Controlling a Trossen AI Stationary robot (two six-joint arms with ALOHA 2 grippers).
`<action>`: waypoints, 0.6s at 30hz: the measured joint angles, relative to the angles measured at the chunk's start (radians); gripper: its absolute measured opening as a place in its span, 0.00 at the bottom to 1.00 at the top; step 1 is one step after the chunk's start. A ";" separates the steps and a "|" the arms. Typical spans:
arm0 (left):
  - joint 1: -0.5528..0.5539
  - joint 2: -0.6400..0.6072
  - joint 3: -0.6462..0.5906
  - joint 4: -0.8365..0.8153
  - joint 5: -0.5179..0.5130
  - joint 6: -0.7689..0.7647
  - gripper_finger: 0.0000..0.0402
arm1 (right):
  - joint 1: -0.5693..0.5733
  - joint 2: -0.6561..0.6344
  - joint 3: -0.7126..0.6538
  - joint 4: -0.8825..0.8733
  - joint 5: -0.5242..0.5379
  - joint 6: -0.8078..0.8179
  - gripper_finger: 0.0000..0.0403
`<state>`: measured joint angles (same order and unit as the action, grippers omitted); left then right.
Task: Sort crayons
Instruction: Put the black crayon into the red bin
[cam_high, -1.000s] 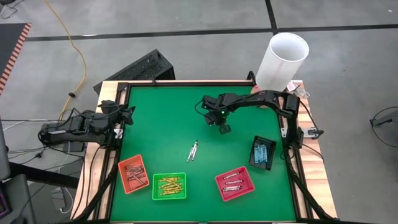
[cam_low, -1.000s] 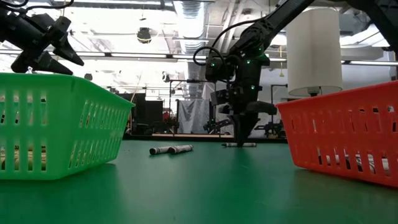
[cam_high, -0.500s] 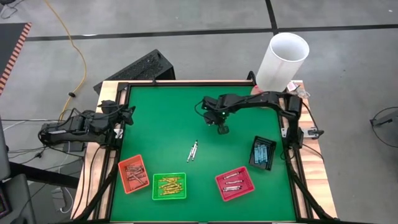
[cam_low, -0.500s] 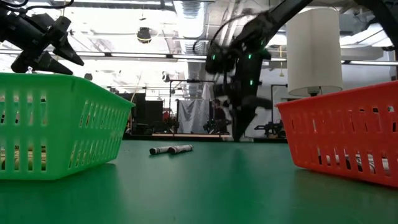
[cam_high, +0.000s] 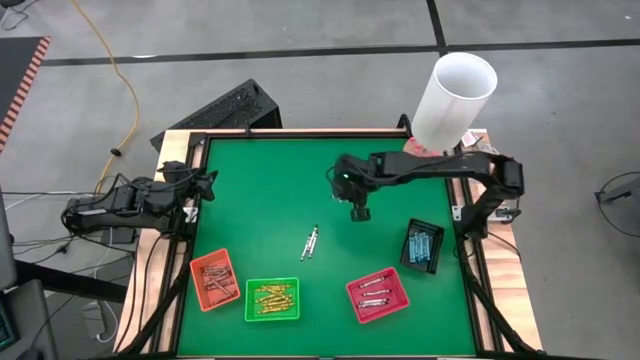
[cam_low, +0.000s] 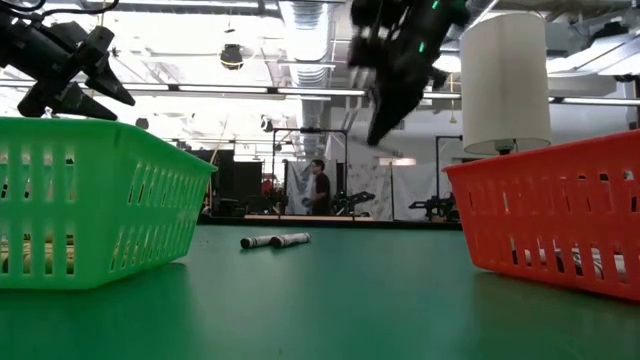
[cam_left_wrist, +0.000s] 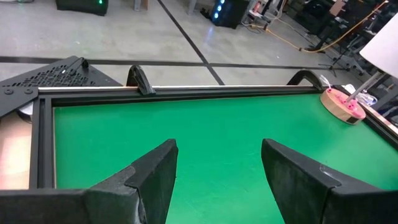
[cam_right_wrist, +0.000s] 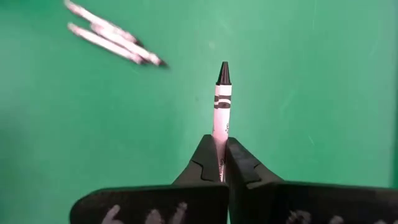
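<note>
My right gripper (cam_high: 358, 213) hangs above the middle of the green table, shut on a pale silvery crayon (cam_right_wrist: 221, 99) with a black tip. Three more pale crayons (cam_high: 311, 242) lie side by side on the mat, to the left of and nearer than the gripper, and also show in the right wrist view (cam_right_wrist: 112, 40) and the low view (cam_low: 275, 240). My left gripper (cam_left_wrist: 217, 168) waits open at the table's left edge (cam_high: 205, 185), with nothing between its fingers. My right gripper pinches the crayon's blunt rear part (cam_right_wrist: 219, 140) between its two fingers. The crayon runs along the fingers and sticks out ahead of them, black tip (cam_right_wrist: 223, 73) foremost. The fingers slant downward from above. The crayon is lifted clear of the mat.
Along the near side stand an orange tray (cam_high: 214, 280), a green tray (cam_high: 272, 299) and a red tray (cam_high: 378, 294). A black tray (cam_high: 421, 246) sits at the right. All of them hold crayons. A white cylinder (cam_high: 452, 98) stands at the far right corner.
My right gripper has risen from the mat, taking along the crayon that lay there; the crayon now hangs clear of the table. The arm still reaches over the middle of the table.
</note>
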<state>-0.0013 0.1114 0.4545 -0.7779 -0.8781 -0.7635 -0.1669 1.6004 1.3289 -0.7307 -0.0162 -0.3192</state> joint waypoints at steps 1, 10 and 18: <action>0.000 0.000 0.000 0.000 0.000 0.000 0.56 | 0.018 -0.019 0.000 0.000 0.000 0.019 0.00; 0.000 0.000 0.000 0.000 0.000 0.000 0.56 | 0.230 -0.116 0.000 0.004 0.029 0.271 0.00; 0.000 0.000 0.000 0.000 0.002 0.000 0.56 | 0.468 -0.135 0.000 0.004 0.074 0.593 0.00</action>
<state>-0.0011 0.1114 0.4545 -0.7778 -0.8764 -0.7635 0.3009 1.4658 1.3293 -0.7267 0.0574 0.2737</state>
